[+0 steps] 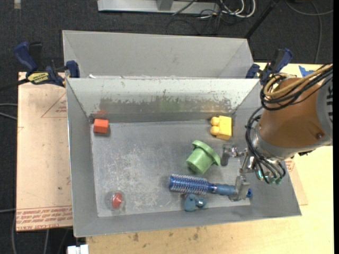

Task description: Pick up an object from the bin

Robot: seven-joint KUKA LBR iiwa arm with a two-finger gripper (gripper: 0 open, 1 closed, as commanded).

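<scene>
The claw (237,173) hangs low at the right edge of the grey metal bin (159,102), released, its two metal fingers spread apart with bare bin floor between them. The nearer finger (243,191) stands at the handle end of a blue plastic hairbrush with a bristled round head (193,184), which lies lengthwise along the near edge with its head toward the middle; whether finger and handle touch cannot be told. Just beside the brush, nearer still, lies a small blue plastic piece (194,202). In the near left corner sits a small red ball (116,199), well apart from the rest. Beyond the brush, a pale green plastic cup (200,159) lies on its side, near the farther finger. A yellow plastic block (222,126) rests against the far wall toward the right, and an orange cube (100,126) sits in the far left corner.
</scene>
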